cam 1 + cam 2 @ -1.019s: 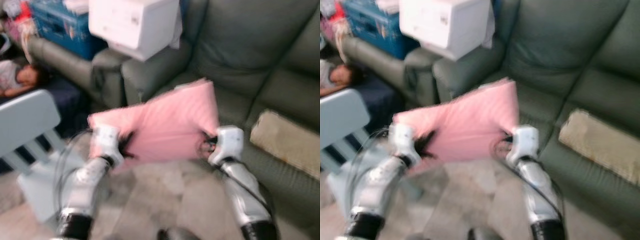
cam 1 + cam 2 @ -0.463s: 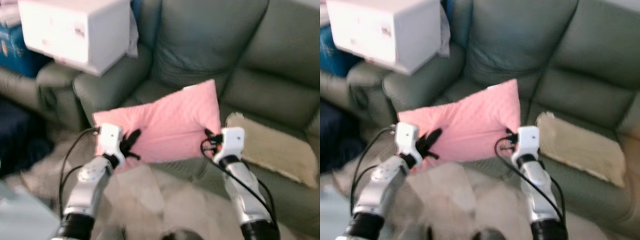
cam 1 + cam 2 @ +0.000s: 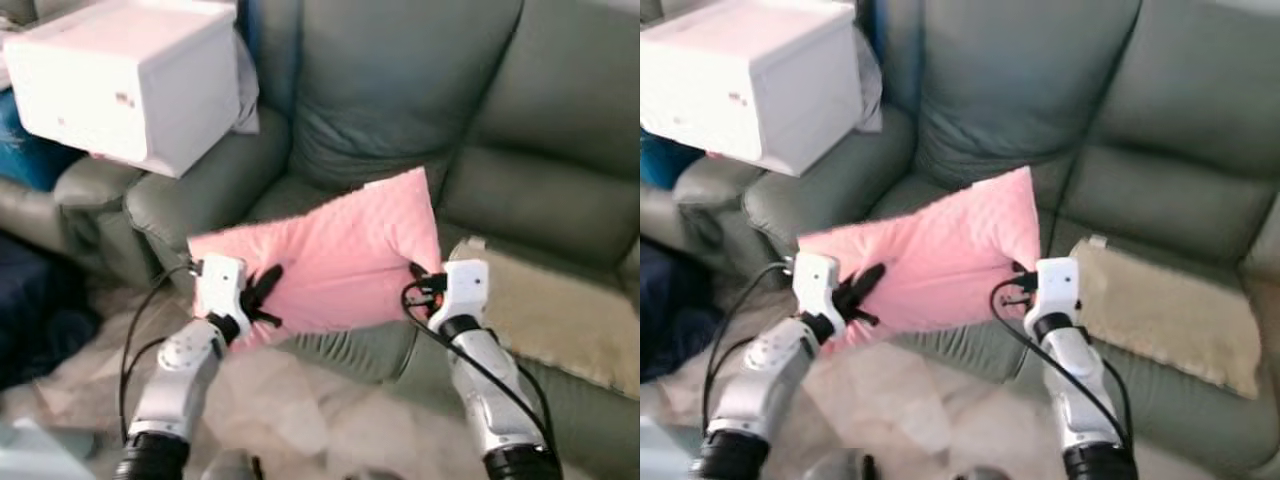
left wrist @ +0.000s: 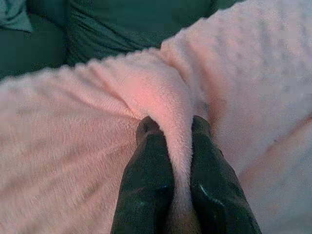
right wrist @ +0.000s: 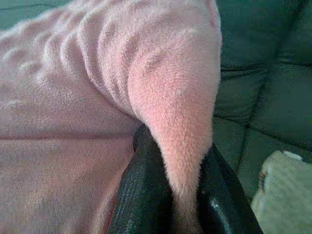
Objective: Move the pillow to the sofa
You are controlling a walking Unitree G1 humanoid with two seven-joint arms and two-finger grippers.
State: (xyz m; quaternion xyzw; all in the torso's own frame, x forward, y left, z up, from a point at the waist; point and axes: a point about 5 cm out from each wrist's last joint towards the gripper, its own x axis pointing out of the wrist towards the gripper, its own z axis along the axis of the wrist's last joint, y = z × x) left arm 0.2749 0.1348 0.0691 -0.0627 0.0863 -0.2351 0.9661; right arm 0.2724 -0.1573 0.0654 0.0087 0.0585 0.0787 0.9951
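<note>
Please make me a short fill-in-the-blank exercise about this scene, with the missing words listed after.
1. Both claws are shut on the pillow, whose colour is ____.
2. The left claw pinches a ____ of the pillow's fabric between its fingers.
3. The beige mat lies on the sofa seat on the robot's ____ side.
4. The right claw grips the pillow at one ____.

Missing words: pink; fold; right; corner

Before you: grey-green leather couch (image 3: 400, 110), white box (image 3: 125, 80) on its armrest, beige mat (image 3: 560, 320) on seat.

— What changed? — The camera swung right; the person and most of the chair dropped from view. — And the pillow (image 3: 330, 260)? — Carried forward over the sofa (image 3: 420, 110) seat's front edge.
</note>
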